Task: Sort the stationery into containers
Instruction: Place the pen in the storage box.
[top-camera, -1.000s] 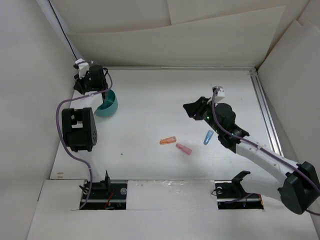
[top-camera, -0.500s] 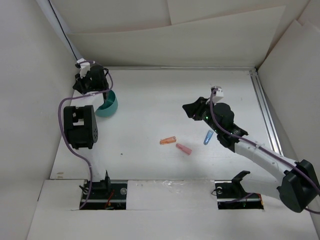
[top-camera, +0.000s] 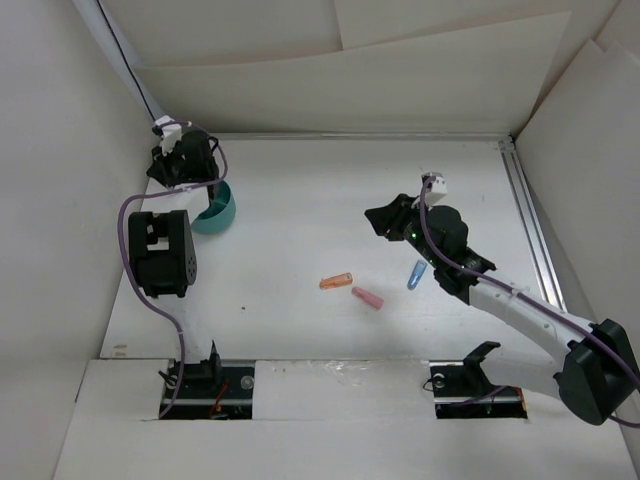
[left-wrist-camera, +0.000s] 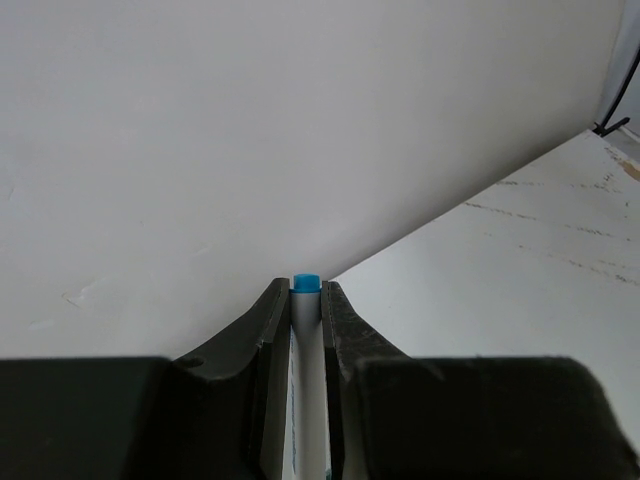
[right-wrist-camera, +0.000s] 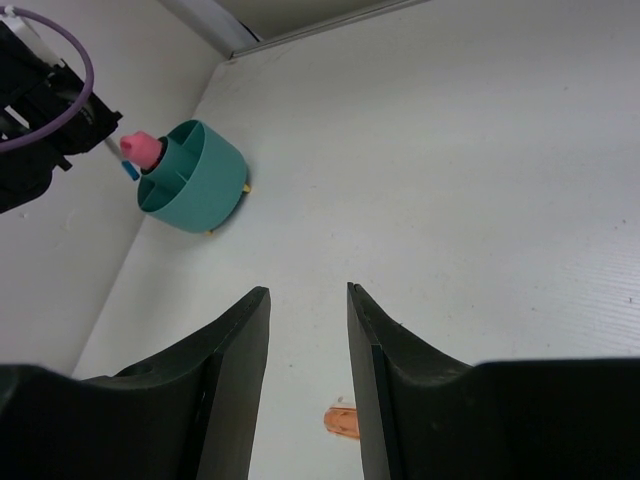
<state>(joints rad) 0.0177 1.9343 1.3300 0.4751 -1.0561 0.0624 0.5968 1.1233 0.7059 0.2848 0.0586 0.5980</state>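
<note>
The teal cup (top-camera: 215, 211) stands at the far left and also shows in the right wrist view (right-wrist-camera: 195, 176) with a pink piece (right-wrist-camera: 141, 149) sticking out of it. My left gripper (top-camera: 190, 168) is just behind the cup, shut on a thin white pen with a blue tip (left-wrist-camera: 307, 340). My right gripper (top-camera: 384, 220) is open and empty above the table's middle right. An orange piece (top-camera: 336, 282), a pink piece (top-camera: 367, 297) and a light-blue piece (top-camera: 416, 274) lie on the table near it. The orange piece (right-wrist-camera: 342, 422) shows between the right fingers.
White walls close in the table at the back and both sides. A metal rail (top-camera: 528, 225) runs along the right edge. The left arm's black body (top-camera: 160, 255) hangs over the left side of the table.
My left gripper has shifted slightly to the right with the pen. The right arm has barely moved.
</note>
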